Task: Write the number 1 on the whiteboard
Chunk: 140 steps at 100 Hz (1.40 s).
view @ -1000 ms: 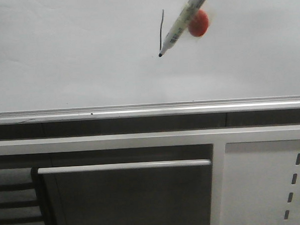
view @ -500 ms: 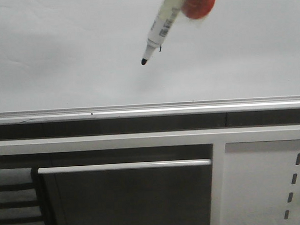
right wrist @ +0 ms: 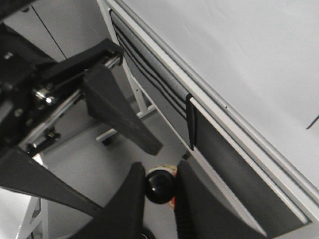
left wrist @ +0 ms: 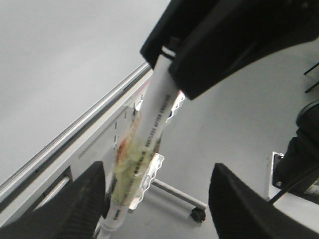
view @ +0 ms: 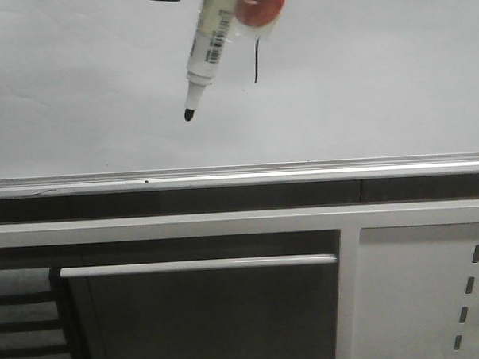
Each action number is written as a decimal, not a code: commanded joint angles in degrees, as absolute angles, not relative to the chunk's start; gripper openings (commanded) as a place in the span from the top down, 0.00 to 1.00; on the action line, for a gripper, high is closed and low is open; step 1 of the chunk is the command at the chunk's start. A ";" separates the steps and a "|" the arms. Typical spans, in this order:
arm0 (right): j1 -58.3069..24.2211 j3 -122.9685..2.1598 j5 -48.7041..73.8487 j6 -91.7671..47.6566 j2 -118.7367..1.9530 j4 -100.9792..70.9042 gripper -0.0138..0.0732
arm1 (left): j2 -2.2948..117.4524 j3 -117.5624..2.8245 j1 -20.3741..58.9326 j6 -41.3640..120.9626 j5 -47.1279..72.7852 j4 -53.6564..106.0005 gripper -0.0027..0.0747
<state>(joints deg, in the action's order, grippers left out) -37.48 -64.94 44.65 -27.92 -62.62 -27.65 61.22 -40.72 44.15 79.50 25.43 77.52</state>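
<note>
The whiteboard (view: 77,91) fills the upper front view. On it is the number 1 (view: 256,63), a thin black near-vertical stroke. A white marker (view: 206,42) hangs in front of the board. Its black tip (view: 188,114) points down, to the left of and lower than the stroke. A blurred red-orange round thing (view: 262,5) sits beside the barrel. My right gripper (right wrist: 160,178) is shut on the marker's black end (right wrist: 159,185). My left gripper (left wrist: 157,174) is open. The marker (left wrist: 149,124) passes between its fingers, close to one finger (left wrist: 87,199).
The board's silver bottom rail (view: 239,176) runs across the view. Below it are a dark panel with a white bar handle (view: 197,265) and a white perforated panel (view: 435,298). A wheeled stand foot (left wrist: 198,214) rests on the grey floor.
The marker has moved left and a little down from the stroke's lower end and now stands more upright and looks larger. The stroke's lower part shows again to its right.
</note>
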 commanded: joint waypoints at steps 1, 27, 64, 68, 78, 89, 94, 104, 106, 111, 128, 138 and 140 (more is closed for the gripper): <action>-37.48 -67.84 42.83 -28.30 -62.30 -29.84 0.90 | 61.31 -42.76 45.00 80.81 23.79 79.56 0.43; -37.48 -67.96 44.37 -28.30 -62.42 -30.23 0.90 | 62.14 -42.76 45.00 82.54 22.45 79.56 0.57; -37.48 -67.96 45.66 -33.26 -62.42 -35.84 0.90 | 62.14 -42.76 45.00 84.63 22.45 79.56 0.65; -37.48 -67.96 45.70 -33.26 -62.42 -35.84 0.90 | 62.14 -42.76 45.00 84.63 22.45 79.56 0.66; -37.48 -67.96 45.70 -33.26 -62.42 -35.84 0.90 | 62.14 -42.76 45.00 84.63 22.45 79.56 0.74; -37.48 -67.96 46.02 -33.26 -62.42 -35.84 0.86 | 62.14 -42.76 45.00 84.63 22.45 79.56 0.97; -37.48 -67.96 46.14 -33.26 -62.42 -35.64 0.81 | 61.89 -42.76 45.00 84.63 22.45 79.56 0.99; -37.37 -67.96 45.90 -33.26 -62.42 -35.48 0.62 | 61.27 -42.76 45.00 84.63 21.41 79.56 0.99; -37.23 -67.96 45.61 -33.16 -62.30 -35.17 0.57 | 61.06 -42.76 45.00 84.50 21.12 79.56 0.99; -36.34 -67.96 45.21 -32.85 -62.29 -35.20 0.49 | 60.38 -42.63 45.00 84.50 19.68 79.56 0.99; -28.84 -67.96 45.72 -31.17 -60.36 -35.20 0.41 | 56.12 -39.68 45.00 82.45 9.59 81.42 0.99; -24.75 -67.85 46.11 -29.98 -58.60 -35.20 0.41 | 53.29 -37.25 45.25 82.45 1.48 86.90 0.99; -24.21 -67.85 46.16 -29.98 -58.27 -35.20 0.41 | 53.04 -37.04 45.40 82.45 0.00 87.73 0.99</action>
